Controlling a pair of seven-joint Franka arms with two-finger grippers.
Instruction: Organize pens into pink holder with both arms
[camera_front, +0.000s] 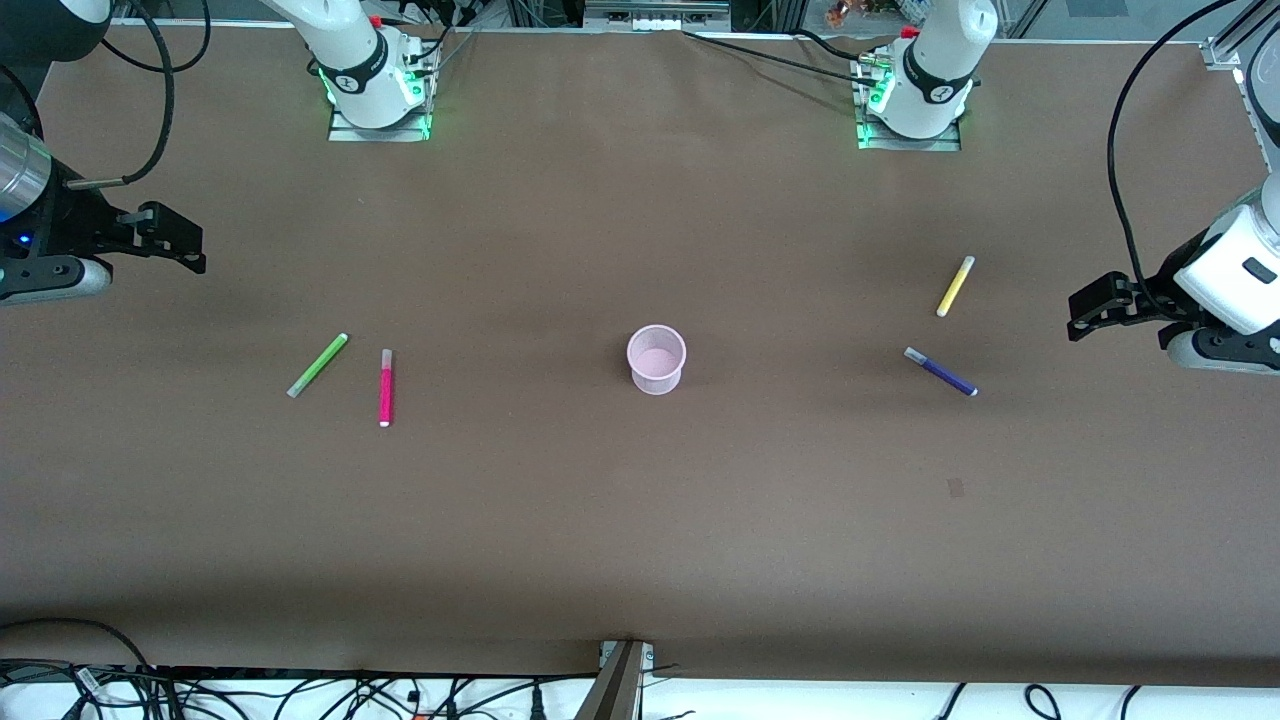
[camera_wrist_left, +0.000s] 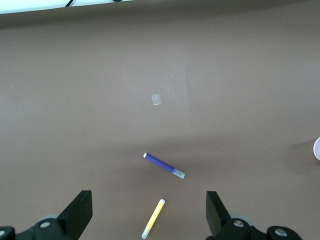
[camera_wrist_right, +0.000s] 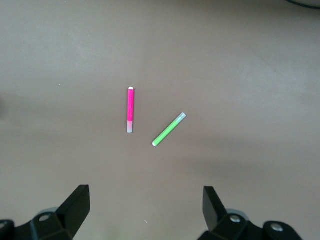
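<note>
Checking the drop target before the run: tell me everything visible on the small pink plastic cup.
The small round translucent pale-pink plastic cup stands upright on the brown table, mouth up, tapering slightly toward its base. It looks empty; no pen is inside. Nothing touches it but the table. It sits mid-table, between the two pairs of pens, with neither gripper over it.

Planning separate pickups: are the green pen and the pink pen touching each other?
Apart. The right wrist view shows bare table between the green pen and the pink pen; the front view shows the same gap.
</note>
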